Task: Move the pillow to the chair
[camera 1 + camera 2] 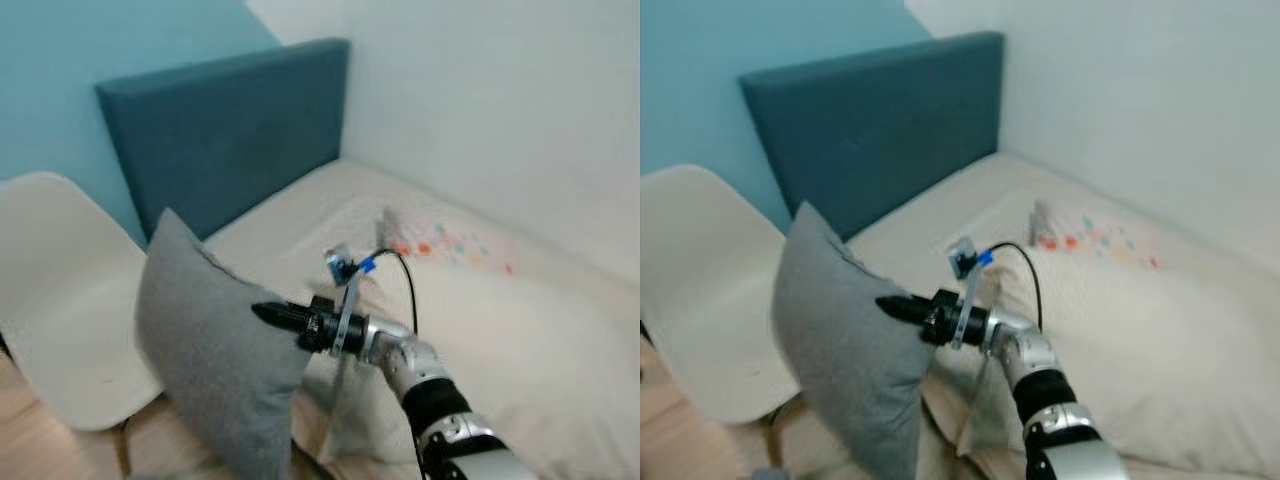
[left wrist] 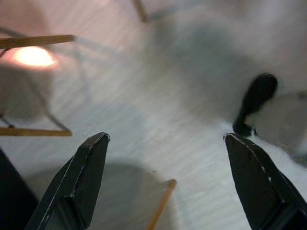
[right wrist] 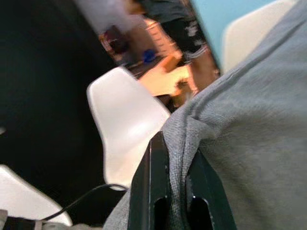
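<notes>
A fold of grey fabric is being pinched between the two black fingers of the right gripper, which are pressed together on the edge of the grey pillow. The pillow is being held upright in the air by that edge, one corner pointing up, between the white chair on the robot's left and the bed on its right. It is being kept apart from the chair seat, just beside it and slightly forward of the shell. The right arm is being stretched out low across the scene, with a black cable looping above the wrist and a small blue-tagged part standing up beside it. Behind the arm, a cream cover is lying over the bed, with a patch of coloured dots near the wall, and a dark teal headboard is standing against the blue wall. In the right wrist view, another white chair and a person's legs are being seen beyond the pillow, blurred. The fingers of the left gripper are being held wide apart over a pale wood floor, gripping nothing, with thin wooden chair legs nearby.
</notes>
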Controlling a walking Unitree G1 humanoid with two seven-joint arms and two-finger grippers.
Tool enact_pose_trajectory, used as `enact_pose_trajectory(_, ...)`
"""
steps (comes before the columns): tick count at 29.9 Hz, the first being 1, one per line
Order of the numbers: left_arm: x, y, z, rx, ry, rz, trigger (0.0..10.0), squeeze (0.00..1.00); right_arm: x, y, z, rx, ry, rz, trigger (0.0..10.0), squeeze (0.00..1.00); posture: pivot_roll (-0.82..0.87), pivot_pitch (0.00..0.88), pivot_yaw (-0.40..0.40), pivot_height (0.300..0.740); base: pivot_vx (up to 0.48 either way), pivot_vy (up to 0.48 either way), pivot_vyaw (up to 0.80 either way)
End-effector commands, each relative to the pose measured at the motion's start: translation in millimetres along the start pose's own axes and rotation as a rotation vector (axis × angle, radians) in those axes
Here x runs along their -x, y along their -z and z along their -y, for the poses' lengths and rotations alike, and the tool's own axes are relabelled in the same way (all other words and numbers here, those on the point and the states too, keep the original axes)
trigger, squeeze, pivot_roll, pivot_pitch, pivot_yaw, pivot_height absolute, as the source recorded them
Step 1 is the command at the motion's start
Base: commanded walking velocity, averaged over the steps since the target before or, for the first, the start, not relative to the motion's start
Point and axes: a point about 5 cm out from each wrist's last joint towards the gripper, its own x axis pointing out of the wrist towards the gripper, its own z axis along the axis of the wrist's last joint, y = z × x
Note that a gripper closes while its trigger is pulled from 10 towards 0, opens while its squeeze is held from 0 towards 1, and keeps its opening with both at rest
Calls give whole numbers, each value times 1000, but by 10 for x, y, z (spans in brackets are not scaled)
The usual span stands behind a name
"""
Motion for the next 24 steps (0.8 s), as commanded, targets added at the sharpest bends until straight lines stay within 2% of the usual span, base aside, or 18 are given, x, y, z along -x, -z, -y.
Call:
enact_pose_trajectory(1,20,105,13,0,15,-35,10000,0,-25,-108,-26,65,-13,45,0,0,-26,0,-40,740,0,0,763)
enact_pose_trajectory(5,20,107,14,-13,24,-35,10000,0,-38,-78,-25,58,4,49,0,0,-25,0,-38,740,134,0,763)
enact_pose_trajectory(18,20,117,1,-27,26,-37,10000,0,-40,-112,42,60,108,79,0,0,-27,0,-28,740,304,0,750)
enact_pose_trajectory(24,23,128,0,-35,26,-38,10000,0,-46,-118,35,66,111,84,0,0,-30,0,-22,740,310,0,735)
